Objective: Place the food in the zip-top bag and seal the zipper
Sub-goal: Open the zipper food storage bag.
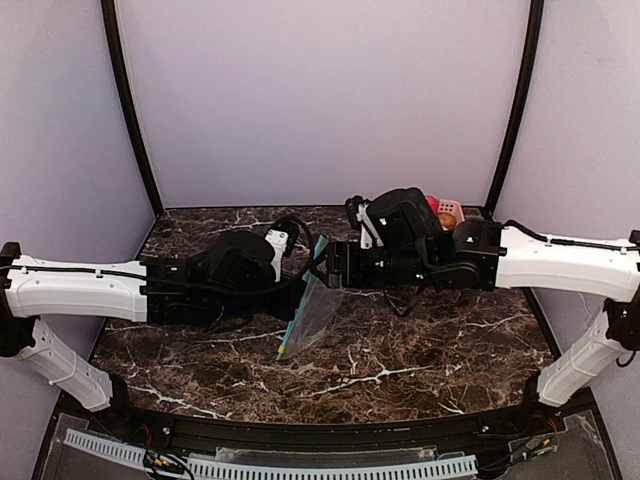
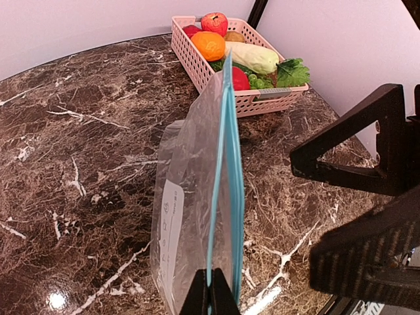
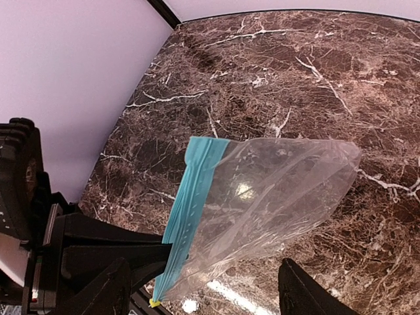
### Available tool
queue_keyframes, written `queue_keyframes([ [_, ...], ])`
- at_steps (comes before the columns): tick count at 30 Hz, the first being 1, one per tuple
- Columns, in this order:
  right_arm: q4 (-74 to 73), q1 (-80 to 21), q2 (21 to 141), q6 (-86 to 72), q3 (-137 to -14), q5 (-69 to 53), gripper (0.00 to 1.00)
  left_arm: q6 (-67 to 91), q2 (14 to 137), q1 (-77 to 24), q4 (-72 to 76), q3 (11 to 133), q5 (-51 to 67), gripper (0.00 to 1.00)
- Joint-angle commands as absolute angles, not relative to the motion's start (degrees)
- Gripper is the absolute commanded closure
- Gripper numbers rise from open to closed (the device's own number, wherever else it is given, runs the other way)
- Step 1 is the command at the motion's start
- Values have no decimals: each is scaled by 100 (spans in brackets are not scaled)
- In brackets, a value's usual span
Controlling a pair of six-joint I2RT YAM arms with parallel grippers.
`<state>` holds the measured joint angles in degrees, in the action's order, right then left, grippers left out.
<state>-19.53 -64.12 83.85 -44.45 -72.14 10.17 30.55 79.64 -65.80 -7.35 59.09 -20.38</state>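
Observation:
My left gripper (image 2: 210,292) is shut on the teal zipper (image 2: 231,164) at one end of the clear zip-top bag (image 2: 187,197), holding it edge-up above the table. Through its clear plastic only the table shows. My right gripper (image 3: 200,295) stands open, its fingers both to one side of the bag (image 3: 275,190) near the zipper (image 3: 190,210) without touching it. The food lies in a pink basket (image 2: 197,59) at the back: a pale gourd (image 2: 252,57), a leafy green (image 2: 292,71) and green grapes (image 2: 261,83). From above, both grippers meet at the bag (image 1: 310,310).
The basket (image 1: 450,210) stands at the back right, partly hidden behind my right arm, and also holds an orange (image 2: 209,46) and an apple (image 2: 214,23). Dark marble table (image 1: 420,360) runs between purple walls. A black rail lines the near edge.

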Motion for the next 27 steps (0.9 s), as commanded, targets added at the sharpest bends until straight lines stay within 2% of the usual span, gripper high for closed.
queue_keyframes([
  [1,-2012,-6458,8576,-4536,-7520,1406,25,3120,7965,-6613,-633,5909,-1996,99],
  [8,-2210,-6454,8912,-4566,-7698,1678,29,3135,7937,-6609,-581,5852,-2013,99],
  [20,-2412,-6468,8911,-4612,-7526,2070,45,3277,7832,-6610,-776,5777,-2381,99],
  [27,-2432,-6466,9182,-4543,-7641,2008,49,3184,7818,-6609,-460,5659,-2166,99],
])
